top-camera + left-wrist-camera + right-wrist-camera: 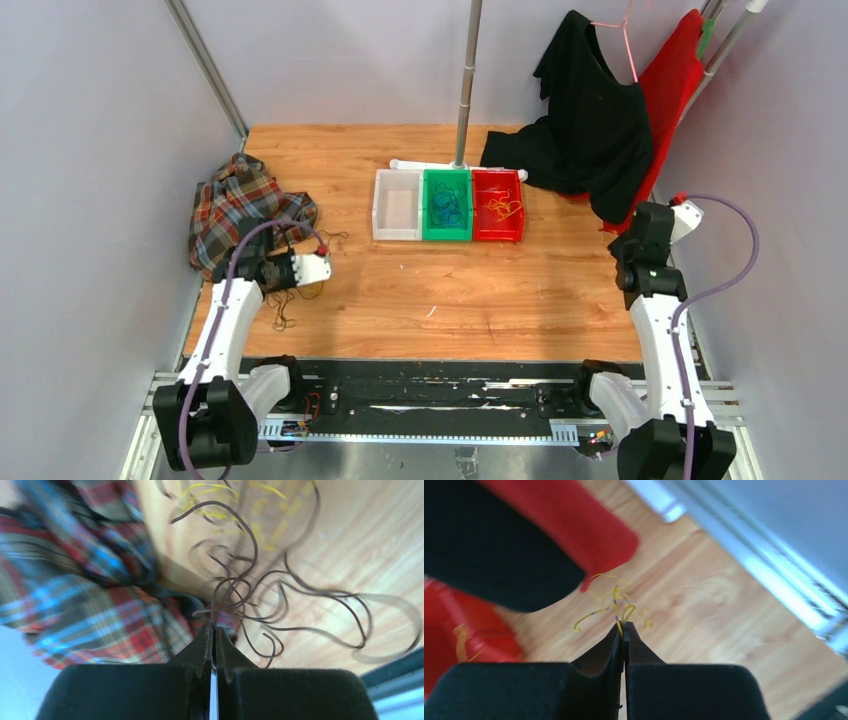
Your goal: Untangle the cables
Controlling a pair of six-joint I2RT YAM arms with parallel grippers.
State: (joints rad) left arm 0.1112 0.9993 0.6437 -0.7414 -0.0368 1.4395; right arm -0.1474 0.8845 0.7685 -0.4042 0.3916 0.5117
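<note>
My left gripper (pixel 214 626) is shut on a dark brown cable (pixel 240 555) and holds its curly strands above the wood table by the plaid cloth (pixel 75 595). From above, the left gripper (pixel 322 267) sits at the table's left with dark strands (pixel 283 305) hanging under it. Blurred yellow cable (pixel 215 510) lies beyond. My right gripper (pixel 623 625) is shut on a short yellow cable (pixel 616 600), above the table near the red cloth (pixel 564 525). Blue cables (pixel 445 212) lie in the green bin, yellow-orange ones (pixel 502 209) in the red bin.
Three bins stand mid-table: white (pixel 397 205), green (pixel 447 232), red (pixel 497 233). A plaid cloth (pixel 235 205) lies at the left edge. Black (pixel 590 120) and red (pixel 670 90) garments hang at the back right. A grey pole (pixel 465 80) stands behind the bins.
</note>
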